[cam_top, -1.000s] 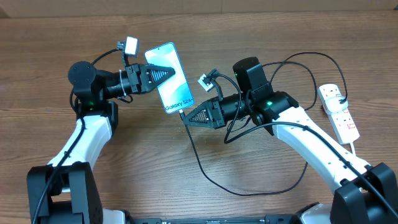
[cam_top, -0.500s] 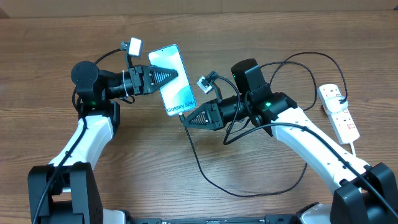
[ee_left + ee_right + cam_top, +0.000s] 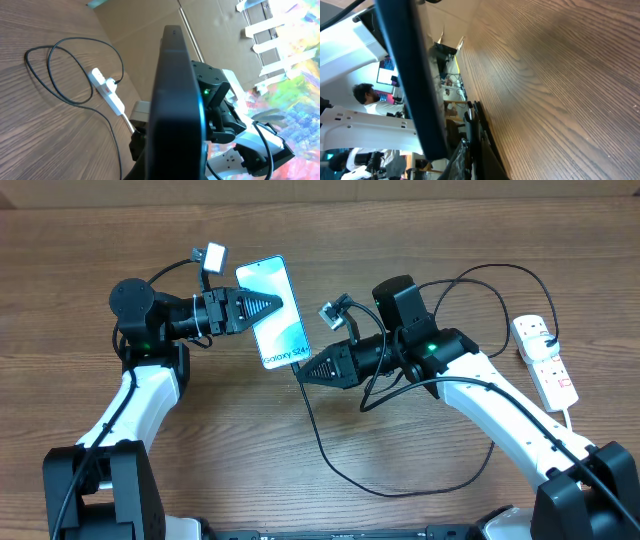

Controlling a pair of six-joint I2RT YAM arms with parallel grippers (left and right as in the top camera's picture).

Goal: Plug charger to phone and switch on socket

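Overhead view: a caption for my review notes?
Left gripper grips the phone; right gripper holds the charger tip at its lower end.

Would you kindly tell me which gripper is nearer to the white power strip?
Right. The right gripper, holding the charger at the phone's lower end, is left of the power strip; the left gripper, shut on the phone, is even farther left.

White arm links [image 3: 128,406], blk joints [image 3: 130,298], green LEDs [image 3: 432,347], blk wedge left pincer [image 3: 278,302] & right pincer [image 3: 303,372], white cams [image 3: 212,253]
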